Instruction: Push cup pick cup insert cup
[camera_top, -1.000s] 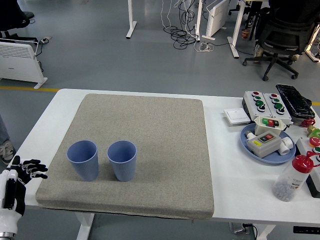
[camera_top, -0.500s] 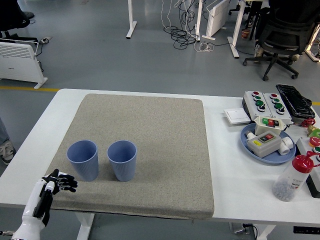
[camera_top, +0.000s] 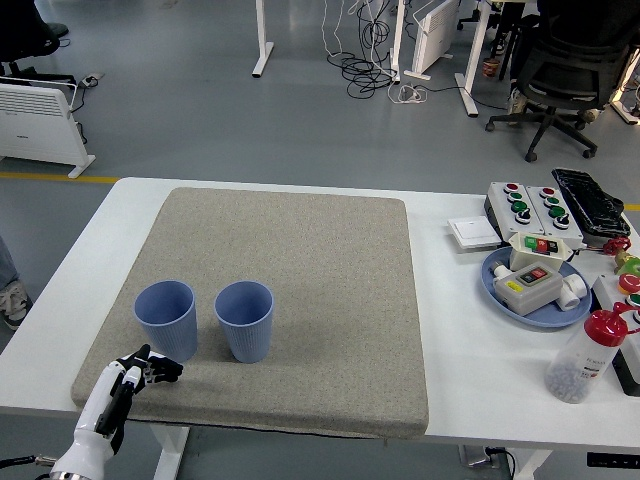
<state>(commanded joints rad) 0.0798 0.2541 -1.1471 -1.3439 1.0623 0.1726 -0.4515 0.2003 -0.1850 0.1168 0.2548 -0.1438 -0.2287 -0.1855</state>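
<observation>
At the lower left of the frame, our left hand (camera_top: 135, 374) hovered over the mat (camera_top: 300, 250), fingers (camera_top: 165, 370) loosely spread, holding nothing. Just above it stood two blue cups: the left cup (camera_top: 166, 319) and the right cup (camera_top: 244, 320), upright, close together.

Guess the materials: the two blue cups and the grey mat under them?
Left blue cup and right blue cup: probably moulded plastic, matte, with fine vertical ribbing on the walls and thin even rims; they show no gloss or glaze. Grey mat: looks like felt or a similar fabric, given its speckled, fuzzy, non-reflective surface and soft rounded corners. The exact fibre cannot be told.
</observation>
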